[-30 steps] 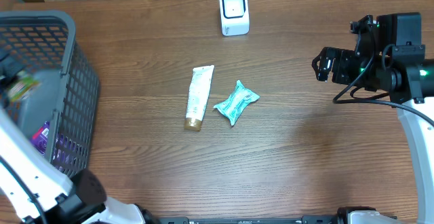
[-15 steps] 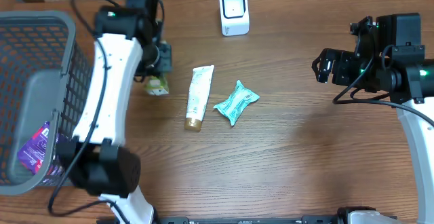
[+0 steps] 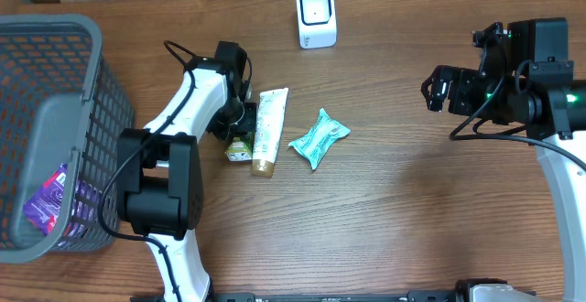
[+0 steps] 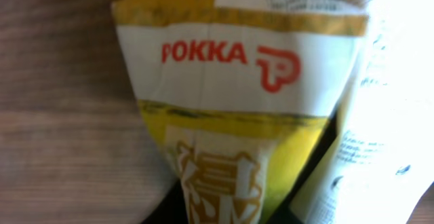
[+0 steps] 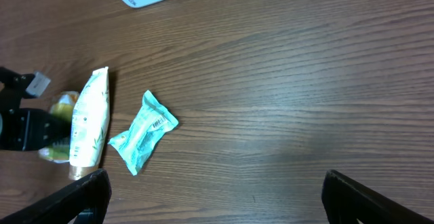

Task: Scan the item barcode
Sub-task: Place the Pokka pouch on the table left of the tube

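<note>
At left, grey basket (image 3: 103,91), purple packet (image 3: 46,195) inside

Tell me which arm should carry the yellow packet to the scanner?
Probably left: the left claw is right at the yellow packet, while the right claw hangs open far across the table.

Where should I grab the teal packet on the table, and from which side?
Probably best to come straight down on the teal packet and pinch across its narrow middle. It lies flat and diagonal, with table showing along both long sides for the fingers.
</note>
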Tool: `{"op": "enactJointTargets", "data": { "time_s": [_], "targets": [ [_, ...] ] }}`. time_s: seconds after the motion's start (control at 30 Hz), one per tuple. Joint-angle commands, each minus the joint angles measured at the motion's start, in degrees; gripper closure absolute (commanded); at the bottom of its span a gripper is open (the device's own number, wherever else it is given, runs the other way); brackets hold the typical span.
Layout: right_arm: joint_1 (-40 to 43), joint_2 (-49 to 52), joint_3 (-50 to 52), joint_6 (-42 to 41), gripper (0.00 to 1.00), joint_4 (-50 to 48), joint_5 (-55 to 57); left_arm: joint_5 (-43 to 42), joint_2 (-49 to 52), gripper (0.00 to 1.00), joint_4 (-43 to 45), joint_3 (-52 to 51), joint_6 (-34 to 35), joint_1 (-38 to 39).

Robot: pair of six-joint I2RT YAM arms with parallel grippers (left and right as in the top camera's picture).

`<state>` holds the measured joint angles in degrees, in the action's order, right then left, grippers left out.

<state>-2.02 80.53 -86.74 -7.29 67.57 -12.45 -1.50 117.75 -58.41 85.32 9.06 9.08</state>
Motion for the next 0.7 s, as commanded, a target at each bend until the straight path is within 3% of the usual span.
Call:
{"op": "enactJointTargets", "data": {
  "time_s": [0.0, 0.2, 0.5, 0.67],
  "targets": [
    [-0.15, -0.02, -1.36, 0.04, 0.0, -0.11, 0.39, -0.92, -0.28, 0.46, 1.68, -0.9, 0.79, 0.59],
    [-0.15, -0.02, -1.36, 0.04, 0.0, -0.02, 0.37, -0.39, -0.46, 0.46, -6.19, 9.31, 0.79, -0.11],
    [-0.15, -0.02, -1.36, 0.02, 0.0, 0.31, 0.37, 0.98, -0.46, 0.47, -28.02, 49.13, 0.79, -3.8],
    [-0.15, -0.02, -1.36, 0.02, 0.0, 0.24, 0.37, 1.86, -2.71, 0.48, -38.4, 66.79, 1.44, -10.99]
  ]
}}
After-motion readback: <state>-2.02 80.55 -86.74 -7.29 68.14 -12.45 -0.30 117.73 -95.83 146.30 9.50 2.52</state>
